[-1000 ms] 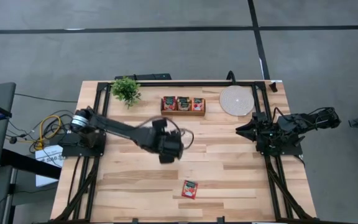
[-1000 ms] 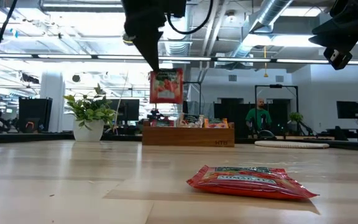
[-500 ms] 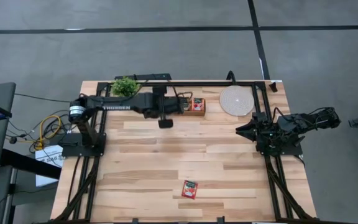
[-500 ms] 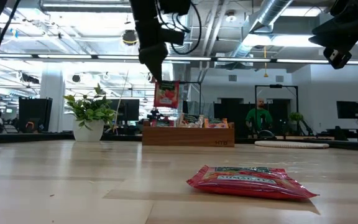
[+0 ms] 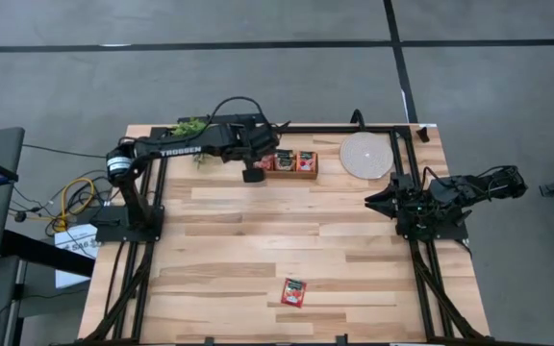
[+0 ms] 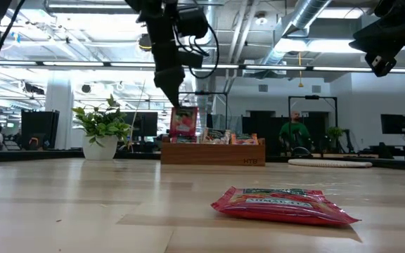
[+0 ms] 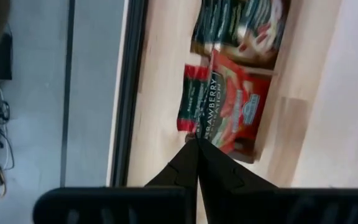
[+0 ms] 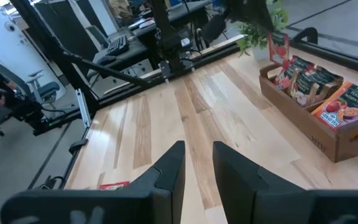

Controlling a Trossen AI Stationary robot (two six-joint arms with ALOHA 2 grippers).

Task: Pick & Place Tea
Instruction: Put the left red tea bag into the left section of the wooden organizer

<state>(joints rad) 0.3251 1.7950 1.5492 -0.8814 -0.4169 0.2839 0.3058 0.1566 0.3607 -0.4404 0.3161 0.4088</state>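
while the right arm waits folded at the right edge of the bench (image 5: pixel 219 279), the left arm reaches along the far edge with its gripper (image 5: pixel 255 163) over the left end of the wooden box (image 5: pixel 301 174). the left gripper's fingers are pinched tight on the top edge of a red tea sachet (image 6: pixel 183 121), which hangs upright from them just above that end of the box. from the left wrist the same sachet (image 7: pixel 232 112) shows its strawberry label, dangling over the box's end compartment, where another sachet sits. the box stands near the far edge, between the small potted plant (image 6: pixel 103 126) and the round pale disc (image 5: pixel 365 155), and holds more sachets (image 8: pixel 303 78) standing in a row, one of them orange. a second red sachet (image 5: pixel 293 291) lies flat on the wood near the front edge, well apart from the box and from both arms. the right gripper (image 8: pixel 197 162) points out across the bench with its fingers a little apart and nothing between them. beyond the bench a person in a green top (image 6: pixel 291 133) stands far back in the room.
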